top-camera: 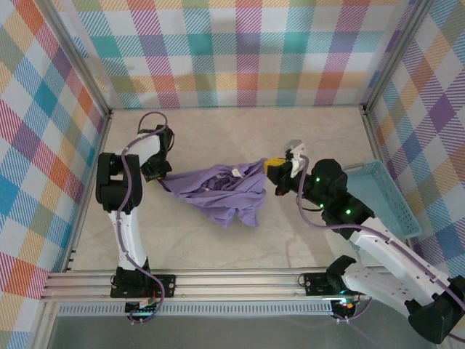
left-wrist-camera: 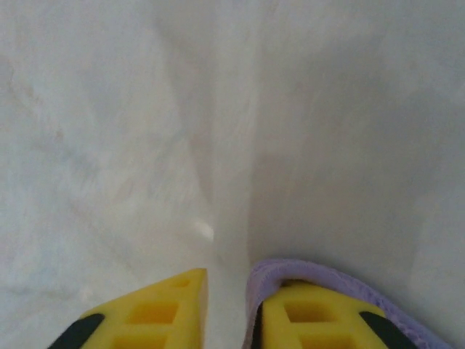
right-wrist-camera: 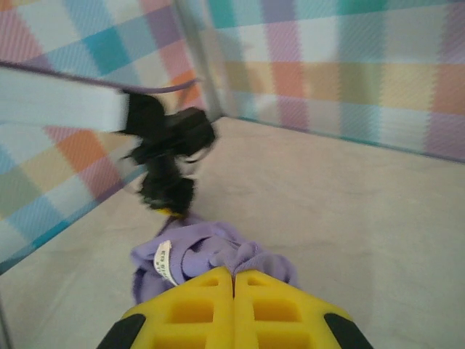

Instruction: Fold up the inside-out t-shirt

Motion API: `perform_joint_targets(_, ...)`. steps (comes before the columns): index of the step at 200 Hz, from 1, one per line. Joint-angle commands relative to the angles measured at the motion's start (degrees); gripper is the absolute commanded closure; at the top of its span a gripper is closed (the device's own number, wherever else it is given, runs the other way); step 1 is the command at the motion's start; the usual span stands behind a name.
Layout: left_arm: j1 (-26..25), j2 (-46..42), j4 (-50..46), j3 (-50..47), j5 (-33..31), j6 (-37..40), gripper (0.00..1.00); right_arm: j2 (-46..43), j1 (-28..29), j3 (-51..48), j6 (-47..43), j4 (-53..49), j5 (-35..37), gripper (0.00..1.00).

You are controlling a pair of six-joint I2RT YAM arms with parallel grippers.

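right gripper (right-wrist-camera: pixel 234 280) clamped shut, apparently on t-shirt (top-camera: pixel 218 193) edge to spread it; left gripper (left-wrist-camera: pixel 229 294) stood slightly open, hem draped over one finger (left-wrist-camera: pixel 320 316)

I'm driving a robot lab test cell, not a home. An aluminium extrusion rail (top-camera: pixel 232 280) runs along the near edge, with the left arm base (top-camera: pixel 133 282) and right arm base (top-camera: pixel 325 282) bolted on. Plaid backdrop panels (top-camera: pixel 240 51) box in a bare beige tabletop (top-camera: pixel 218 131). Green status LEDs (top-camera: pixel 347 211) glow on one arm.
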Motion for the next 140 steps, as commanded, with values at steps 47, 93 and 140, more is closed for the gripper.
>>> perform_joint_targets(47, -16.11, -29.07, 4.94, -12.09, 0.03, -1.88, 0.47, 6.25, -5.03, -7.48, 7.22, -0.51, -3.41, 1.00)
perform_joint_targets(93, -38.37, -31.75, 8.62, -9.87, 0.17, -0.40, 0.41, 2.93, -5.03, -11.58, 8.45, -0.98, -1.04, 1.00)
perform_joint_targets(140, -44.81, -20.58, 11.55, -6.86, 5.06, -0.69, 0.41, -2.70, -5.03, -12.87, 8.36, -2.45, 1.15, 1.00)
